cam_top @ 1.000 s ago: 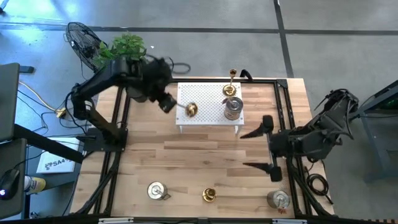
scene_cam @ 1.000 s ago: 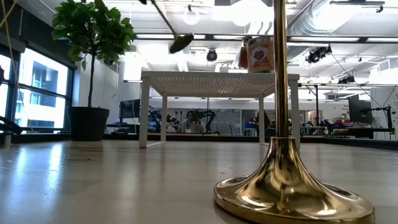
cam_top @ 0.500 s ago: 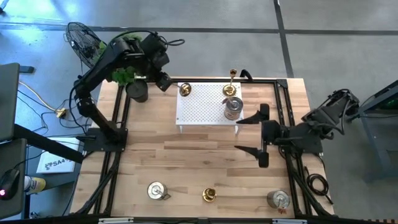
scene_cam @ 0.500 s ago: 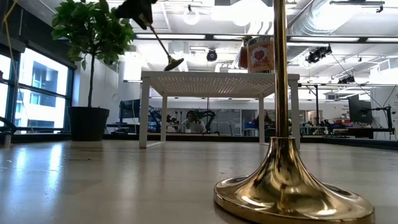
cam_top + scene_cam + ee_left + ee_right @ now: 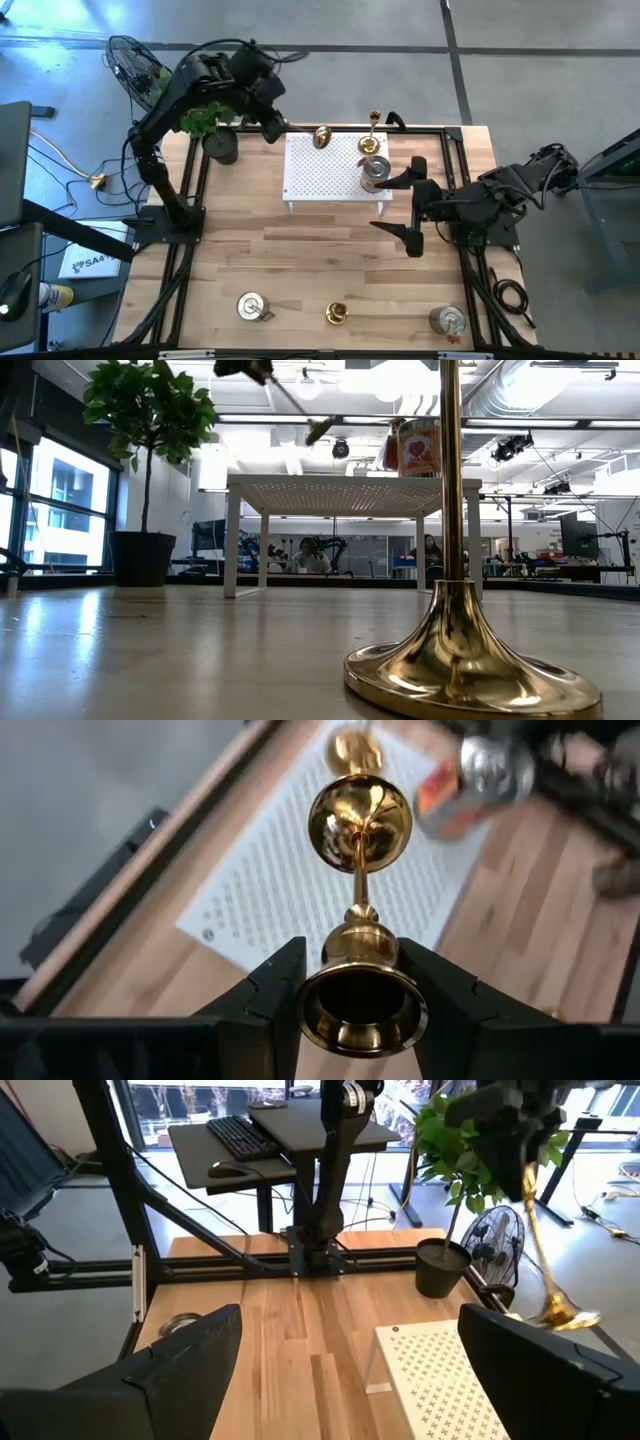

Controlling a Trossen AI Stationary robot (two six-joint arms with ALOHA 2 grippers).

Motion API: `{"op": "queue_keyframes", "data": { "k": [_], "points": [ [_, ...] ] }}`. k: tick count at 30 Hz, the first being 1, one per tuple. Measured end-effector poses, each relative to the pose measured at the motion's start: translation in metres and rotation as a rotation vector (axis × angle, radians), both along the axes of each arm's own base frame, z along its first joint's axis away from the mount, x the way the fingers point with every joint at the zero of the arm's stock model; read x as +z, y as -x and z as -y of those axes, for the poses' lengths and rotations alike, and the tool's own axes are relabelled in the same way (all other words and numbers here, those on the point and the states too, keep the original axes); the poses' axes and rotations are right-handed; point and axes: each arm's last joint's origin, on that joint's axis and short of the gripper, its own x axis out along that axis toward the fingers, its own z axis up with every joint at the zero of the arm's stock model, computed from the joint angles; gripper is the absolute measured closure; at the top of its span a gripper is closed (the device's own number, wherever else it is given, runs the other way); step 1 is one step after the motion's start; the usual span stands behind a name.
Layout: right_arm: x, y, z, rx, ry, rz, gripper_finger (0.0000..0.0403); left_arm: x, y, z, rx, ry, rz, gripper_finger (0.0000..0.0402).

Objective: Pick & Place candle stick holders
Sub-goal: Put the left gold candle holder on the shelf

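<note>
Gripping a gold brass candlestick (image 5: pixel 358 910) by its cup, the left gripper (image 5: pixel 352 982) held it tilted in the air over the far edge of the white perforated stand (image 5: pixel 320 172), its round base pointing away from the fingers. The piece was shiny and mirror-bright — a flared cup, a slim stem with a bulb and a domed round base. A second brass stick (image 5: pixel 374 121) stood upright at the stand's far right corner, and a squat silver-grey cylinder (image 5: pixel 375 173) with an orange-red label sat on the stand near it; the label's writing could not be read. Along the table's near edge stood another silver cylinder (image 5: pixel 252 306), a third brass stick (image 5: pixel 337 313) and one more silver cylinder (image 5: pixel 448 320). The right gripper (image 5: pixel 405 205) hovered just beside the stand's right end, fingers spread wide and holding nothing. A black plant pot (image 5: pixel 222 146) stood at the table's far left corner.
</note>
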Motion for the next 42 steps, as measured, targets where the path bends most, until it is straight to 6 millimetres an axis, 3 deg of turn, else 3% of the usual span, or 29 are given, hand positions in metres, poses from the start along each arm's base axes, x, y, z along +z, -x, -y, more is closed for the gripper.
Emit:
{"op": "queue_keyframes", "data": {
  "k": [6,14,26,42],
  "points": [
    [-0.001,0.0,0.001,-0.009,-0.031,-0.003,0.0036,-0.007,-0.006,-0.007,0.018,-0.019,-0.068,0.0269],
    [-0.003,0.0,0.001,-0.022,-0.061,-0.017,0.0036,-0.011,-0.022,-0.015,-0.008,-0.042,-0.027,0.0269],
    [-0.005,0.001,0.002,-0.031,-0.073,-0.039,0.0036,-0.032,-0.033,-0.022,-0.028,-0.03,-0.173,0.0269],
    [-0.007,0.002,0.001,-0.018,-0.07,-0.056,0.0036,-0.003,0.001,-0.005,0.031,-0.099,-0.097,0.0269]
  ]
}}
